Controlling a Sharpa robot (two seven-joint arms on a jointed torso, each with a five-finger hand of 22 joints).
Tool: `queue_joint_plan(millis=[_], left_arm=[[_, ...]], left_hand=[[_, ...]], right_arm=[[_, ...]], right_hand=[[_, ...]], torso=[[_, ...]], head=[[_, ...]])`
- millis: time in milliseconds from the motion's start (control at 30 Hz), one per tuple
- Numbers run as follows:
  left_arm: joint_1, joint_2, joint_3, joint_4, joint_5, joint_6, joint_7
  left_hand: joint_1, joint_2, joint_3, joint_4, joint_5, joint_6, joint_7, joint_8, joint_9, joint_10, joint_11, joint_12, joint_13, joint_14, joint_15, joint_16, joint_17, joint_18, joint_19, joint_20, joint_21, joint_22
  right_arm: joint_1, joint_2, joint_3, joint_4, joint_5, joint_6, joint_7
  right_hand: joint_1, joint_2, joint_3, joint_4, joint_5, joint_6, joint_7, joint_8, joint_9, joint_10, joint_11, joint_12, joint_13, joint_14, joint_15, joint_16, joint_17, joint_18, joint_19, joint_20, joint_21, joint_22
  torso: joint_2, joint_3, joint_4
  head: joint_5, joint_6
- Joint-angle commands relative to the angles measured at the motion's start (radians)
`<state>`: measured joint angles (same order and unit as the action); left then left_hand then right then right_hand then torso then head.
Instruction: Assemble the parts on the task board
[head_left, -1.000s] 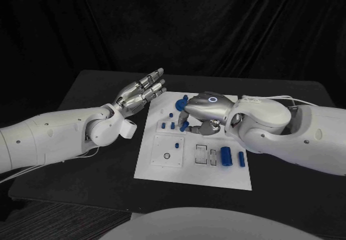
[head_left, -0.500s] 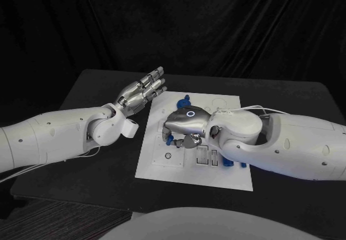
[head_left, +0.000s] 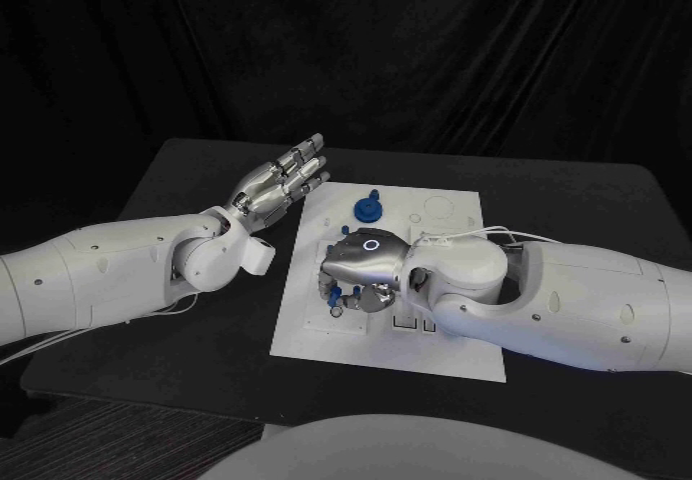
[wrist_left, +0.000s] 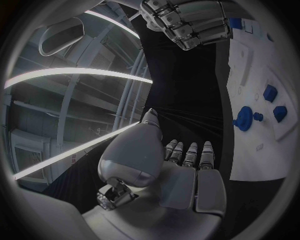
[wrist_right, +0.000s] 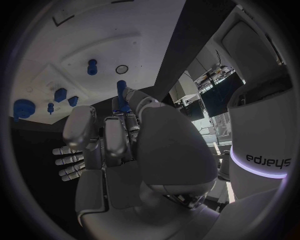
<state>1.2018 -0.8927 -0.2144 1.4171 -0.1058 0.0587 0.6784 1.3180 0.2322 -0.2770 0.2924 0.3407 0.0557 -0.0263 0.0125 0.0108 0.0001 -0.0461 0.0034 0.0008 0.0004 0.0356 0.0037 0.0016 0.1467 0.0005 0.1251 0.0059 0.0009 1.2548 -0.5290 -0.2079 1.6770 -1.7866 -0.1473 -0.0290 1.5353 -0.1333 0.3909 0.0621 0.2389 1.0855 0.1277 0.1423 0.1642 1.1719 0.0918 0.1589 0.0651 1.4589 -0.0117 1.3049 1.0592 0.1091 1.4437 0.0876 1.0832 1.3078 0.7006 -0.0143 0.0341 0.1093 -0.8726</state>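
Fingers (wrist_right: 122, 122) of the right hand (head_left: 361, 268) curl around a small blue peg (wrist_right: 121, 90), whose tip sticks out past them, and the hand hovers low over the near left part of the white board (head_left: 433, 350). Just beyond the peg lie a round hole (wrist_right: 122, 69) and another short blue peg (wrist_right: 92, 66) standing upright. The left hand (head_left: 283, 180) hangs above the tabletop (head_left: 188, 330) at the board's far left edge, flat and spread, grasping nothing.

More blue parts sit on the board: a round knob (head_left: 368, 208) at the far side, and a few small blocks (wrist_right: 65, 96) in the right wrist view.

Judging by its look, the peg is light, stiff and smooth plastic, so it could slip or tip in a loose hold. A pinch around the middle of the shaft, leaving the tip free, seems best for guiding it into a hole.

The tabletop is matt black and looks flat and firm. The board lies on it like a thin plate and might slide if pushed sideways. Black curtains (head_left: 433, 70) close off the room behind.
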Motion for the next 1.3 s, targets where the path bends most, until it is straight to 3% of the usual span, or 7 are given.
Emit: queue_joint_plan(millis=[33,1300], left_arm=[[-0.001,0.001,0.001,0.002,0.005,-0.002,0.113],[-0.005,0.012,0.001,-0.007,0.005,0.034,0.094]], left_hand=[[-0.007,0.005,-0.003,0.000,-0.003,0.000,0.003,-0.001,0.001,0.000,0.001,-0.003,-0.001,0.000,-0.004,-0.004,-0.002,0.013,-0.001,-0.005,-0.006,-0.001],[0.028,0.012,0.013,-0.005,0.042,0.027,0.016,0.004,0.005,0.000,0.006,-0.003,-0.001,0.000,0.022,-0.004,-0.002,0.001,0.000,0.009,-0.006,-0.001]], right_arm=[[-0.007,0.003,0.001,-0.006,-0.025,0.016,-0.006],[-0.058,0.018,0.001,-0.052,-0.028,0.010,0.003]], right_hand=[[-0.002,-0.006,0.006,0.000,-0.004,-0.006,0.003,-0.005,0.001,0.032,-0.026,0.007,0.001,-0.002,-0.005,0.001,-0.001,-0.018,-0.002,-0.004,0.002,0.143],[-0.008,-0.012,0.019,-0.011,0.001,-0.009,0.002,-0.012,0.003,0.055,-0.031,0.013,0.007,-0.002,-0.008,0.001,0.000,-0.018,-0.003,-0.006,0.003,0.143]], torso=[[0.000,0.0003,-0.0009],[0.000,0.0009,-0.0001]], head=[[-0.003,0.000],[-0.009,0.000]])
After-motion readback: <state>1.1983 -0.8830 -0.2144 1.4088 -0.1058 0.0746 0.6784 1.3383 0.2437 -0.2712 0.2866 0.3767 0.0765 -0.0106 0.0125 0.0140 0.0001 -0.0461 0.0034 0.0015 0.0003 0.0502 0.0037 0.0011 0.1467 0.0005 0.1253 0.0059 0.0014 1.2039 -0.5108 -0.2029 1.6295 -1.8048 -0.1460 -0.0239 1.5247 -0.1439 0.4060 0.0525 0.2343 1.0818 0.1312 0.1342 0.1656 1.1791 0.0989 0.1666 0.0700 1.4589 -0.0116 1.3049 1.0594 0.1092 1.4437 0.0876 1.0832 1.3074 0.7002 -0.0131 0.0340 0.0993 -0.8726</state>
